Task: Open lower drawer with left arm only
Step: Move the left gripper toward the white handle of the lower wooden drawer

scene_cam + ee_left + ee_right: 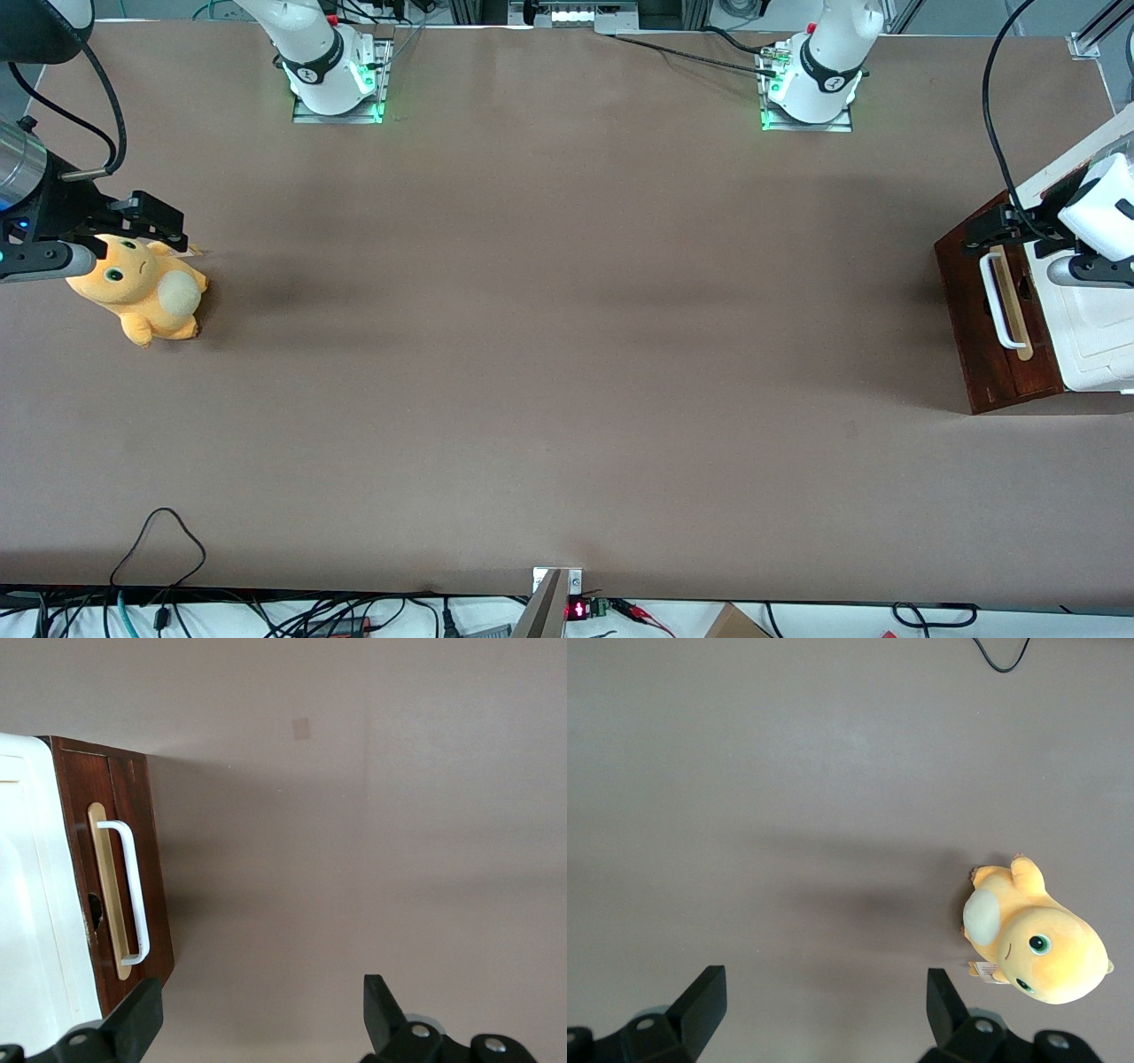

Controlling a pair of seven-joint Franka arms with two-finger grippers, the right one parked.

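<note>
Lower drawer [999, 306] sat closed at the table's edge; the gripper [257, 1014] hovered released above its handle [131, 890], approach pending.

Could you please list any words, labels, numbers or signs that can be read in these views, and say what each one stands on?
None can be read.
Red display at the table's near edge: lit, digits too small to read.
Round marks on the two arm bases: not legible.
Plush toy's tag: print too small.
Lower drawer, beside the open left gripper: no label.
</note>
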